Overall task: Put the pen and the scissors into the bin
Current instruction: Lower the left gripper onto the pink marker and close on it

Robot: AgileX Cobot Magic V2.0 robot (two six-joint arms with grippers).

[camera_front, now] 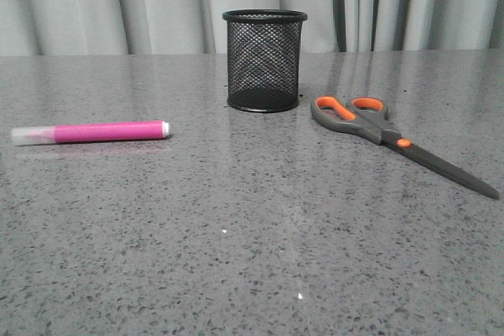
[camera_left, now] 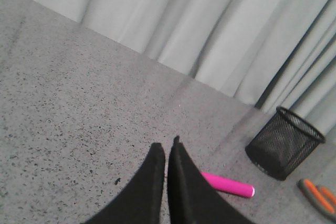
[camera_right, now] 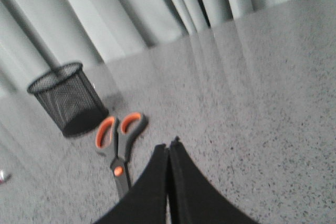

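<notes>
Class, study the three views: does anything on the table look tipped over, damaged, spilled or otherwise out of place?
Nothing stands out. The bin stands upright and looks empty, the pen lies flat to its left with its cap on, and the scissors lie closed to its right. Nothing is spilled or broken.

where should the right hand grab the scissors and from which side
Judging by how they lie, grip the scissors near the orange pivot, where the closed blades meet the handles. They lie flat on the table, loops toward the bin and tip pointing away to the right, so come straight down from above with the right hand, fingers across the narrow width. It is shut now and must open first.
</notes>
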